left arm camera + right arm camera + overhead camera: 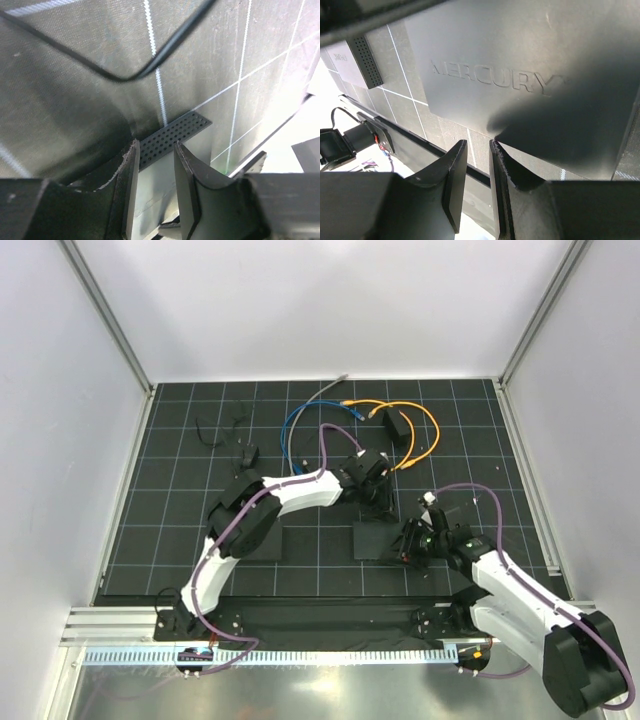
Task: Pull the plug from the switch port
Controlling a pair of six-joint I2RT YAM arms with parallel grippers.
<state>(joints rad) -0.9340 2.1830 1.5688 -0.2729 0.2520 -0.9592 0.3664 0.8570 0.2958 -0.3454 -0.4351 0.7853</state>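
- Right claw (477,147) sits closest to the lens in its wrist view. The fingers are only a narrow slit apart with nothing between them, hanging just off the near edge of a flat black box (520,100) that has MERCURY embossed on top.
- Same view, upper left: a second box (350,62) with a vented side, lying on the gridded bench (180,540).
- Left claw (155,147) also has a narrow gap and isn't clamped on anything. Its tips are right over a perforated vent strip (172,135) on a box edge – can't tell if they're touching it.
- A thin black wire (125,77) loops across the top of the left wrist view.
- From overhead, the switch is a flat box like the MERCURY one, down by the claws; the small black box just right of centre in the upper half of the mat, above both claws, is a power adapter.
- The orange cable (432,430) loops around that box's right side, and its lower bend comes just beside the left claw.
- The orange cable's end by the box's upper left lies loose on the mat, not plugged into it.
- The blue cable (295,430) curls to the left of the box, and the grey cable (330,390) is above that.
- Neither claw is on the plug or the small box.
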